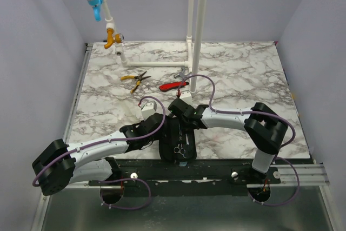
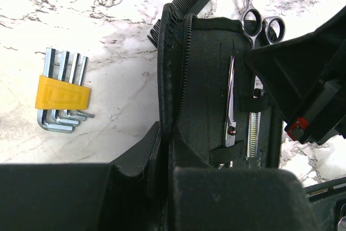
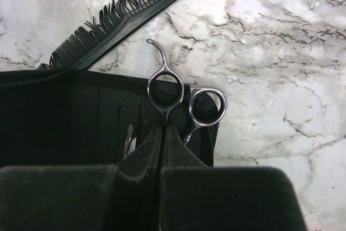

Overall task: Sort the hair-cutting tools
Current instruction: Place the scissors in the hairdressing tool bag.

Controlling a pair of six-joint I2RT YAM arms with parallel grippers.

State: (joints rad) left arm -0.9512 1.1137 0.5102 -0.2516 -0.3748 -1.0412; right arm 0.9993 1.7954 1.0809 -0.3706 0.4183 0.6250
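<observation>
A black zip case [image 2: 208, 63] lies open near the table's front edge [image 1: 168, 154]. Silver scissors [image 3: 207, 106] lie on its right part, their finger rings [image 2: 259, 25] past the case's far edge. My right gripper [image 3: 164, 128] is shut on the scissors' shank just below one ring. A second silver blade [image 2: 231, 101] and a toothed blade [image 2: 253, 128] sit in the case's loops. A long black comb [image 3: 119, 14] lies on the marble beyond the case, several teeth bent. My left gripper [image 2: 166, 133] is shut on the case's left zipper edge.
A yellow-holdered hex key set [image 2: 59, 98] lies left of the case. Farther back lie yellow-handled pliers [image 1: 135, 78] and a red-handled tool [image 1: 174, 85]. White pipes [image 1: 194, 25] rise at the back. Both forearms crowd the area over the case.
</observation>
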